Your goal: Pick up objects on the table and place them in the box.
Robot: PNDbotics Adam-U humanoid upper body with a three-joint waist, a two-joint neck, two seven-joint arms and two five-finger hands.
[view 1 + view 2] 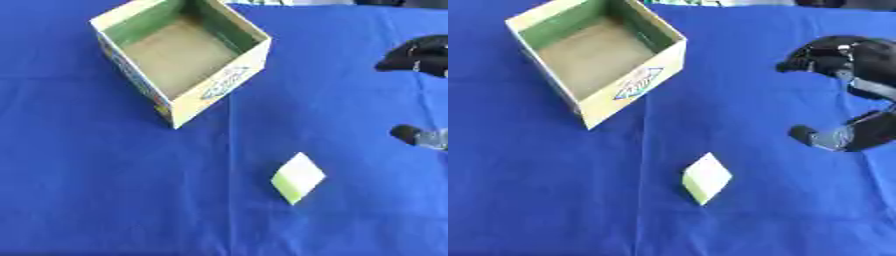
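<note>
A blue cloth covers the surface (87,190), smooth and matte with only faint creases, and fills nearly the whole of both views. At the far left stands the box (633,86), an open-topped cardboard carton set cornerwise to the camera, one corner pointing toward the near side; its inner walls are green, its floor is plain tan board, its rims are pale cream, and the outer wall facing the camera carries a blue diamond-shaped printed label, while the other outer wall shows a strip of mixed colours along its edge. The inside holds nothing that can be seen. At the right side the robot's right hand (859,80) hangs above the cloth, black with a silver joint, its upper fingers (811,59) curving out toward the left and the thumb (805,134) reaching out below them, the two well apart and closed on nothing, so the hand is spread. The right eye view shows most of this hand; the left eye view catches only dark finger ends and the thumb tip at its right edge. Smallest is the block (298,177), a pale yellow-green, flat, square-faced piece lying on the cloth near the middle of the near half, well apart from the box and from the hand, turned corner-up like a diamond, its top lighter than its sides.
</note>
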